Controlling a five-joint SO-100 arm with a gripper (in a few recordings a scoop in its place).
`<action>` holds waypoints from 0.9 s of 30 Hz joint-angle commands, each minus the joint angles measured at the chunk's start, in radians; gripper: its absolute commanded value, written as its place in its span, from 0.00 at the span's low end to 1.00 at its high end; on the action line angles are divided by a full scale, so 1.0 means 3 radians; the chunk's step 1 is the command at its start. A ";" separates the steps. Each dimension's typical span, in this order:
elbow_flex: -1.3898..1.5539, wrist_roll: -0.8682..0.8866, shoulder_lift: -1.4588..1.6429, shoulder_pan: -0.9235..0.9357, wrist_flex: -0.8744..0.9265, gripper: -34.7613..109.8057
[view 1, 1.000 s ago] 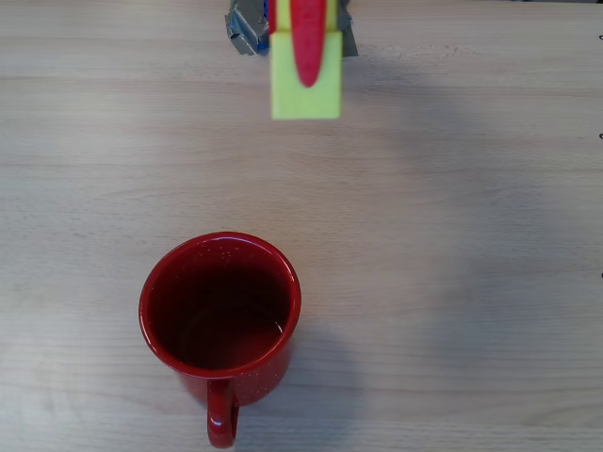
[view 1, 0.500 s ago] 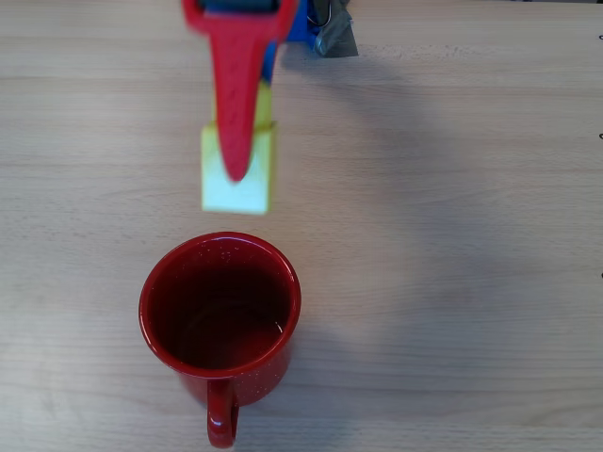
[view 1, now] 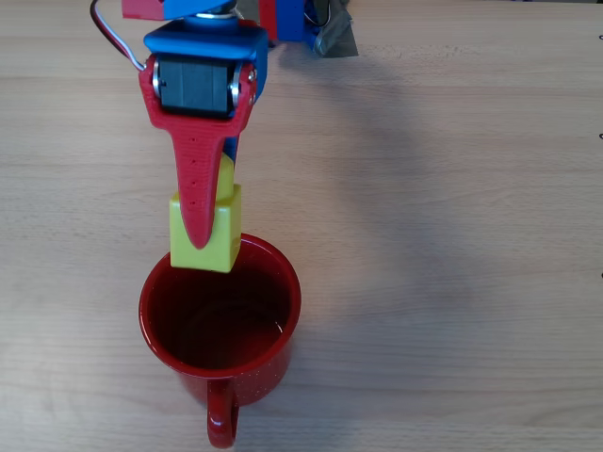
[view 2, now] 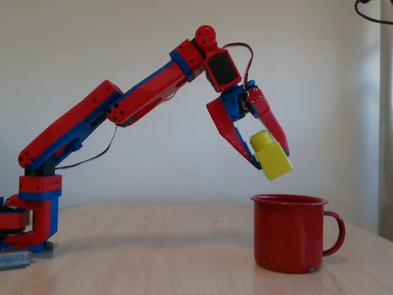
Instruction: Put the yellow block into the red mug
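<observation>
The yellow block [view 1: 215,236] [view 2: 272,158] hangs in the air, tilted, with my red gripper [view 1: 200,235] [view 2: 270,161] shut on it. It sits just above the far rim of the red mug [view 1: 220,320] [view 2: 290,232]. In the overhead view the block overlaps the mug's upper-left rim. The mug stands upright on the wooden table [view 1: 452,235]. Its handle points toward the bottom of the overhead view and to the right in the fixed view. The inside of the mug looks empty.
The red and blue arm reaches from its base [view 2: 27,227] at the left of the fixed view, which is the top edge of the overhead view. Bare wooden tabletop lies all around the mug.
The gripper has travelled with the yellow block from the far edge of the table toward the mug, and now holds it over the mug's far rim.
</observation>
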 commanded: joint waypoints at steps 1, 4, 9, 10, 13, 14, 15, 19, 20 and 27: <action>0.0020 0.0041 0.0174 0.0020 -0.0138 0.24; 0.0159 0.0036 0.0174 0.0005 -0.0312 0.24; 0.0496 0.0036 0.0210 -0.0036 -0.0583 0.24; 0.0552 0.0031 0.0220 -0.0041 -0.0619 0.24; 0.0706 0.0026 0.0256 -0.0051 -0.0701 0.24; 0.0772 0.0026 0.0276 -0.0056 -0.0731 0.24; 0.0823 0.0031 0.0297 -0.0061 -0.0757 0.24; 0.0905 0.0036 0.0327 -0.0061 -0.0793 0.24; 0.0905 0.0041 0.0327 -0.0061 -0.0798 0.24; 0.1007 0.0020 0.0363 -0.0061 -0.0859 0.28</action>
